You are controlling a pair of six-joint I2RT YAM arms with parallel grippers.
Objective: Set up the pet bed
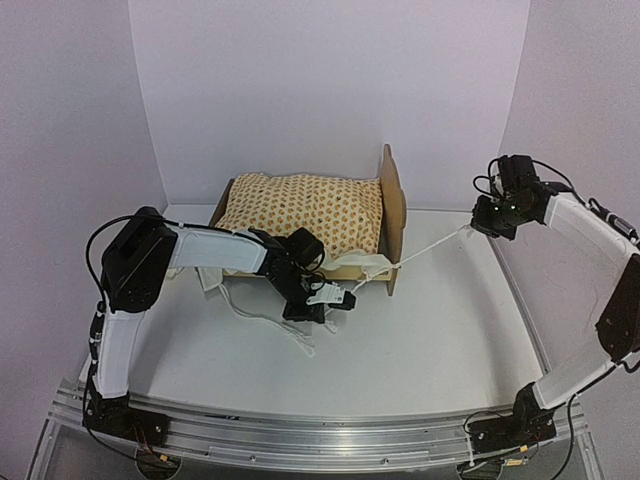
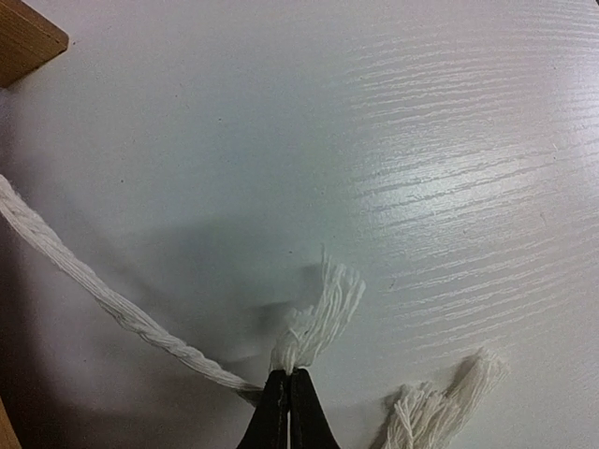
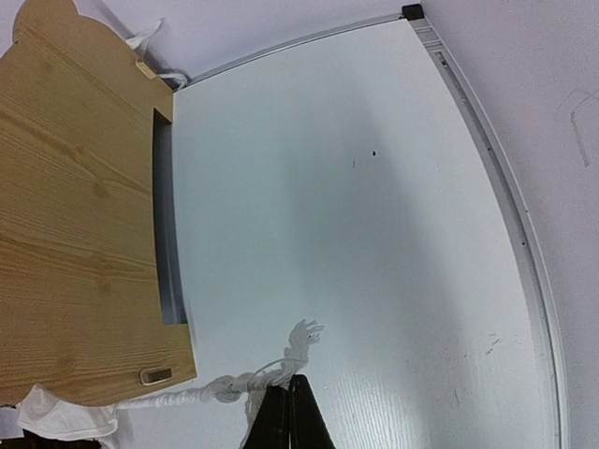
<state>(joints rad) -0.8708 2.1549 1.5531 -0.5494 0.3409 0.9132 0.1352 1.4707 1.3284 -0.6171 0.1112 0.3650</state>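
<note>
The plywood pet bed (image 1: 392,205) stands at the back of the table with the orange-dotted cream cushion (image 1: 300,212) lying in it; its headboard fills the left of the right wrist view (image 3: 75,206). My left gripper (image 1: 335,297) is in front of the bed's near side, shut on the frayed end of a white tie cord (image 2: 314,323). My right gripper (image 1: 478,226) is to the right of the headboard, shut on the end of another white tie cord (image 3: 281,367), which runs taut from the bed's near corner (image 1: 430,245).
Loose white cords (image 1: 290,335) lie on the table in front of the bed. A second frayed cord end (image 2: 440,402) lies beside my left gripper. White walls enclose the table; a metal rail (image 3: 505,206) runs along the right edge.
</note>
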